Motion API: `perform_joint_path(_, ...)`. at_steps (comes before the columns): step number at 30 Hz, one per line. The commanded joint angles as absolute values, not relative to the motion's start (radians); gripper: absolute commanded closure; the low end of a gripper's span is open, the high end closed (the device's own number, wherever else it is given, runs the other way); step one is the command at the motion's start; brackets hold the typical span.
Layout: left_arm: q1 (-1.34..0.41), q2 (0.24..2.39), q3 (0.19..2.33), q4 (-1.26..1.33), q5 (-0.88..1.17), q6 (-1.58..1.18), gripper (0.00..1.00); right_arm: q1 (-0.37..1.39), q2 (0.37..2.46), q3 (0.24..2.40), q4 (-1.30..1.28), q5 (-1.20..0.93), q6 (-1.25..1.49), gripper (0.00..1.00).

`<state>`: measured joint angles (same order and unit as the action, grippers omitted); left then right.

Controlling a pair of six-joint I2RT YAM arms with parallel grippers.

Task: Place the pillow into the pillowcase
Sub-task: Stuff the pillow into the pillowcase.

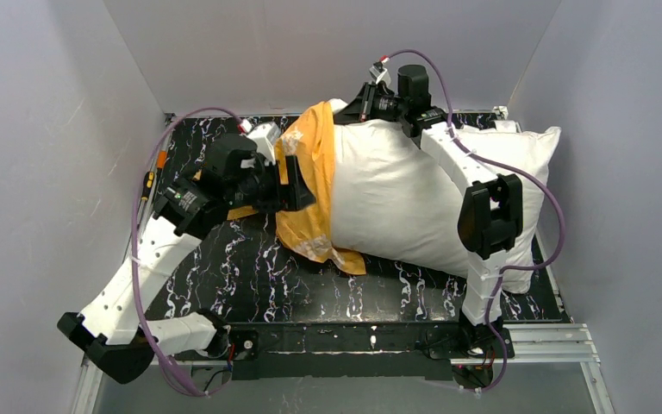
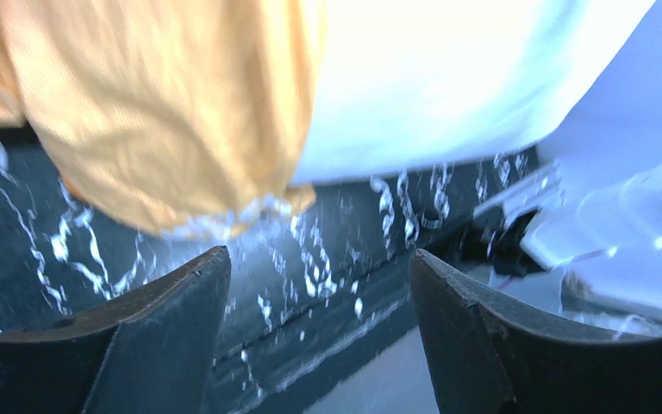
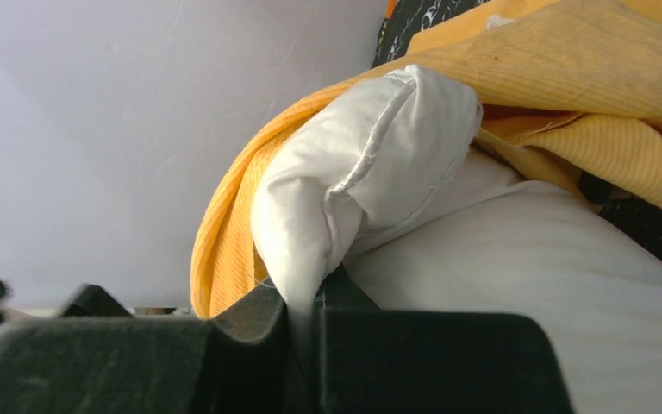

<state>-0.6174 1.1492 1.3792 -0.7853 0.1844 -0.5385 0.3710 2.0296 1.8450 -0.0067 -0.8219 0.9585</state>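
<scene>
Casing step, barely begun. Held: right gripper (image 3: 306, 302) pinches pillow (image 3: 362, 172) corner. Free: left gripper (image 2: 319, 259) wide, empty; pillowcase (image 2: 164, 112) hem just ahead. Next, likely: grasp hem.

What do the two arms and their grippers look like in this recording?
The left arm and right arm have white boxy links and black joint housings. A purple cable loops along each. The left gripper and right gripper have black, wedge-shaped fingers.
</scene>
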Motion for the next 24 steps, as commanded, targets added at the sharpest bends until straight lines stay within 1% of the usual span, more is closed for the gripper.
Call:
perform_joint_path(1,-0.601,1.249,1.557,-0.811,-0.032,-0.542,0.26,0.404,1.92,1.858,-0.154,-0.835,0.77,0.99)
perform_joint_path(6,-0.573,1.451,1.854,-0.829,-0.083,-0.539,0.26,0.453,1.865,1.842,-0.335,-0.808,0.599,0.99)
perform_joint_path(9,-0.561,1.57,2.022,-0.877,-0.11,-0.52,0.27,0.482,1.826,1.81,-0.405,-0.773,0.539,0.99)
perform_joint_path(10,-0.558,1.606,2.074,-0.894,-0.12,-0.515,0.29,0.488,1.813,1.794,-0.416,-0.763,0.53,0.99)
perform_joint_path(12,-0.551,1.669,2.15,-0.922,-0.114,-0.508,0.34,0.498,1.79,1.764,-0.415,-0.753,0.529,0.99)
perform_joint_path(15,-0.541,1.76,2.244,-0.998,-0.063,-0.503,0.38,0.499,1.775,1.744,-0.405,-0.743,0.539,0.99)
perform_joint_path(18,-0.538,1.809,2.274,-1.059,-0.043,-0.504,0.46,0.499,1.772,1.753,-0.397,-0.734,0.547,0.99)
perform_joint_path(20,-0.538,1.804,2.246,-1.062,-0.033,-0.508,0.53,0.499,1.773,1.757,-0.386,-0.732,0.56,0.99)
perform_joint_path(21,-0.537,1.798,2.234,-1.062,-0.031,-0.508,0.55,0.499,1.773,1.758,-0.378,-0.733,0.566,0.99)
perform_joint_path(22,-0.538,1.792,2.218,-1.063,-0.03,-0.504,0.54,0.499,1.774,1.759,-0.374,-0.733,0.573,0.99)
perform_joint_path(24,-0.537,1.78,2.205,-1.073,-0.039,-0.491,0.47,0.499,1.779,1.765,-0.372,-0.732,0.579,0.99)
